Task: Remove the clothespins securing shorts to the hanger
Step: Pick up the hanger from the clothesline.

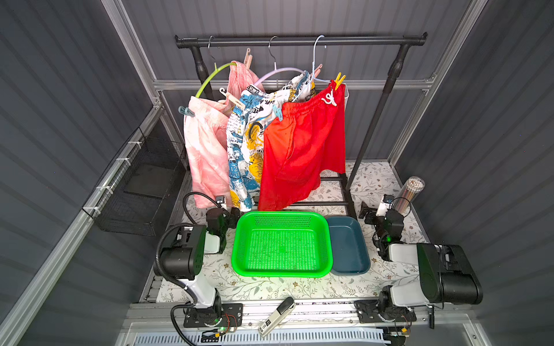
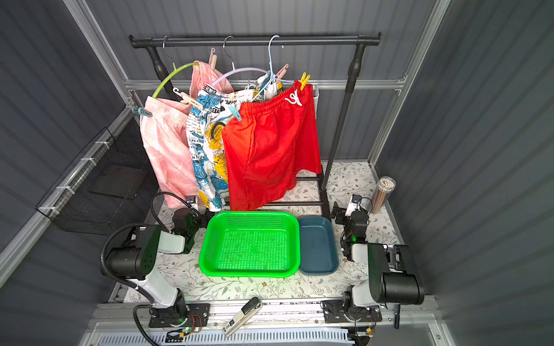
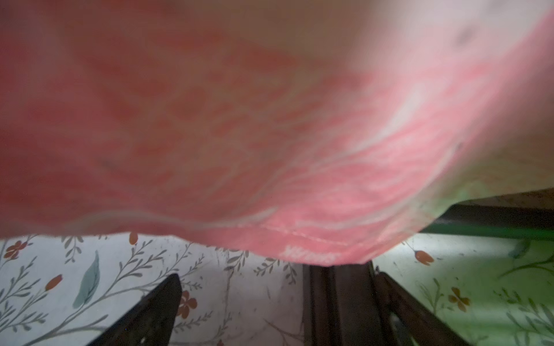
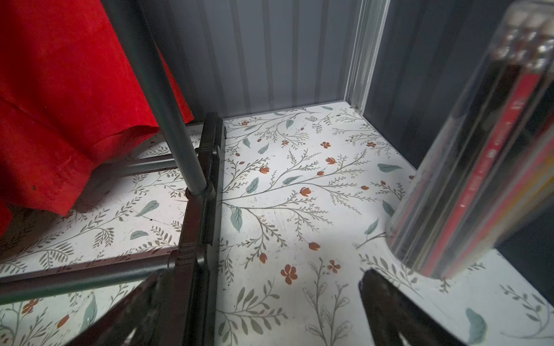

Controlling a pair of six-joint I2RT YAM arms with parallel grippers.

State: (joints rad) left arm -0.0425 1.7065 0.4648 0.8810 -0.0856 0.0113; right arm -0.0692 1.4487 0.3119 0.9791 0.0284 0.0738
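Three shorts hang from hangers on a black rail: pale pink (image 1: 204, 143), newspaper-print (image 1: 244, 140) and red (image 1: 302, 143). Clothespins grip their waistbands: a light blue one (image 1: 186, 111) and a beige one (image 1: 247, 60) on the pink pair, a beige one (image 1: 235, 100) at the print pair, a blue one (image 1: 278, 113) and a yellow one (image 1: 339, 80) on the red pair. My left gripper (image 1: 233, 214) (image 3: 278, 278) rests low, open and empty, under the pink hem (image 3: 299, 239). My right gripper (image 1: 367, 212) (image 4: 260, 274) stands open and empty beside the rack's foot.
A green basket (image 1: 281, 213) and a dark blue tray (image 1: 347, 245) sit between the arms. A clear tube of pencils (image 1: 409, 191) (image 4: 479, 155) stands close to the right gripper. The rack's base bars (image 4: 204, 209) cross the floral table. A black wire basket (image 1: 135, 191) hangs at left.
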